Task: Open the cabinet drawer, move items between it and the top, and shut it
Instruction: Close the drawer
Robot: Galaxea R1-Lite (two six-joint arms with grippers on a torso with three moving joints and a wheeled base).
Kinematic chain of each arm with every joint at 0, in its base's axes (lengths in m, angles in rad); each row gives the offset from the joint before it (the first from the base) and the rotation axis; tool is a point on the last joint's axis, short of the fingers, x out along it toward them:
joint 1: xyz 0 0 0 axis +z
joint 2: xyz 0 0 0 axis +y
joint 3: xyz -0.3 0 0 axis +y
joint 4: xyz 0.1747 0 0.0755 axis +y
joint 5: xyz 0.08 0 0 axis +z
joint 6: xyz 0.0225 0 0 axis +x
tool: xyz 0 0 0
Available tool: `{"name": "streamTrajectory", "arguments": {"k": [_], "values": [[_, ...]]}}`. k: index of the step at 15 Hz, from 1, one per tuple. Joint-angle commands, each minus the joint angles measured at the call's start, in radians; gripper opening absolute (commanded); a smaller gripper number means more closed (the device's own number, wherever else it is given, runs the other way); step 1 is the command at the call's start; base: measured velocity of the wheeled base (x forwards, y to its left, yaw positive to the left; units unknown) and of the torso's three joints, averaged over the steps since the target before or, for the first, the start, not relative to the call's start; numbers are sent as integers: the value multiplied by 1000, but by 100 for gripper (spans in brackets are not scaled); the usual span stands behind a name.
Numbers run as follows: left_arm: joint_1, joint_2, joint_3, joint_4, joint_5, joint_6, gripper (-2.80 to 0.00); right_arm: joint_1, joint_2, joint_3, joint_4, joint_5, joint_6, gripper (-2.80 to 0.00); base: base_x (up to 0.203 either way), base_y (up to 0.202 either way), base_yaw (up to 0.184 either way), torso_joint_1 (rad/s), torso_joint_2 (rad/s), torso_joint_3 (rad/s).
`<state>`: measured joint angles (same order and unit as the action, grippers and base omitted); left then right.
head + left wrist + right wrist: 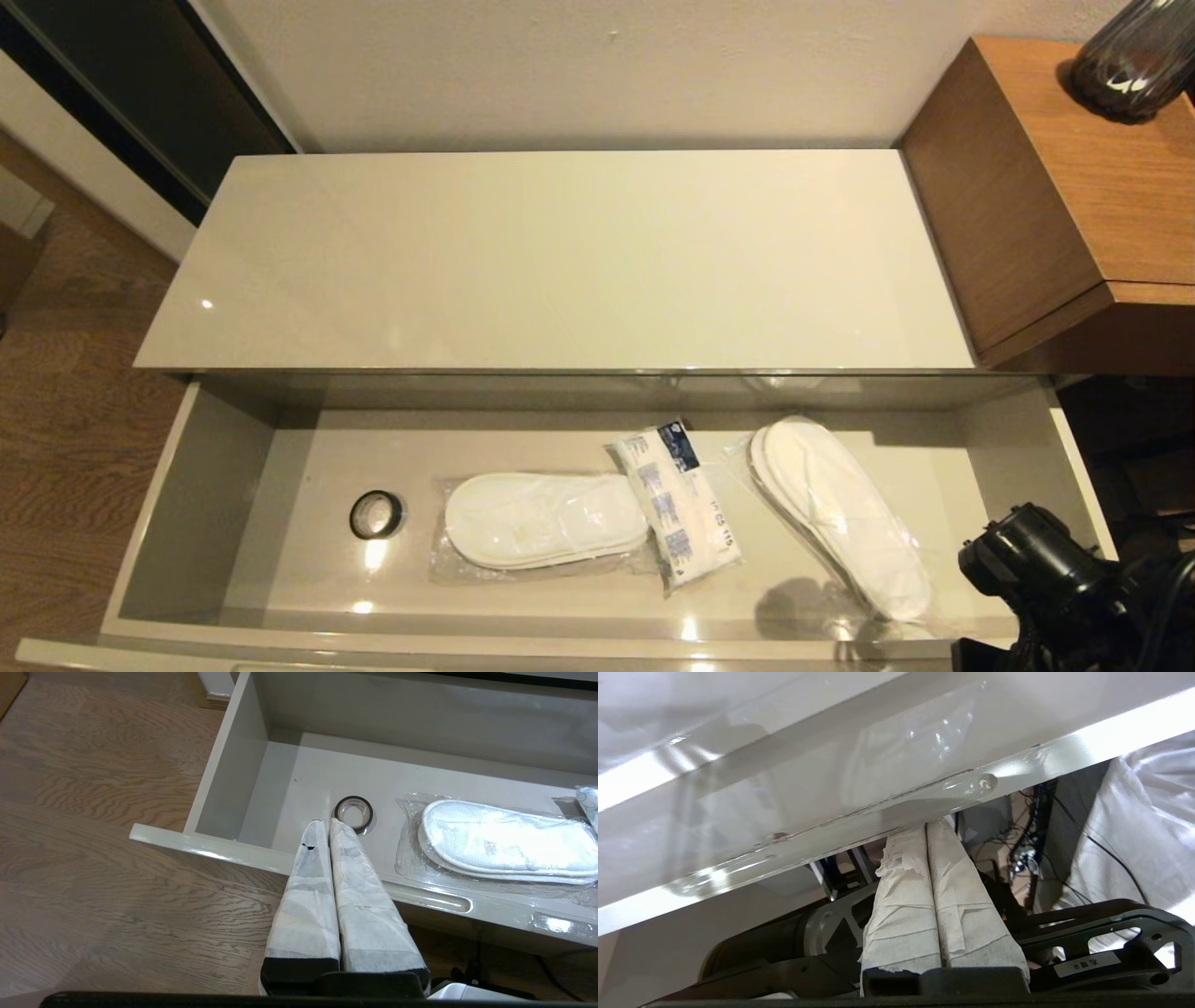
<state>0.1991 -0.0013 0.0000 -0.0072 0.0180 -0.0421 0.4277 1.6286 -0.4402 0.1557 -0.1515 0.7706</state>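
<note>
The cabinet drawer stands pulled out below the glossy cream top, which is bare. Inside lie one bagged white slipper pair, a second bagged pair to the right, and between them the white packet with blue panels. My left gripper is shut and empty, above the drawer's front rim near the left end, with a slipper pair beside it. My right gripper is shut and empty, its tips at the lower edge of the drawer's front.
A small black ring lies on the drawer floor at the left. A brown wooden unit with a dark vase stands at the right. My right arm is at the drawer's front right corner. Wooden floor lies to the left.
</note>
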Motion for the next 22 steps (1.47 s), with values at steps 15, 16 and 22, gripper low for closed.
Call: {"name": "streamTrajectory", "arguments": {"k": [15, 16, 22], "values": [[0, -39, 3, -1, 0, -1, -280, -1, -44, -181, 5, -117, 38, -280, 0, 0, 0, 0, 0, 0], [0, -39, 2, 0, 0, -1, -280, -2, -50, -214, 11, -129, 34, -280, 0, 0, 0, 0, 0, 0], [0, -39, 2, -2, 0, -1, -280, -8, -41, -469, 155, -144, 18, -280, 0, 0, 0, 0, 0, 0]]}}
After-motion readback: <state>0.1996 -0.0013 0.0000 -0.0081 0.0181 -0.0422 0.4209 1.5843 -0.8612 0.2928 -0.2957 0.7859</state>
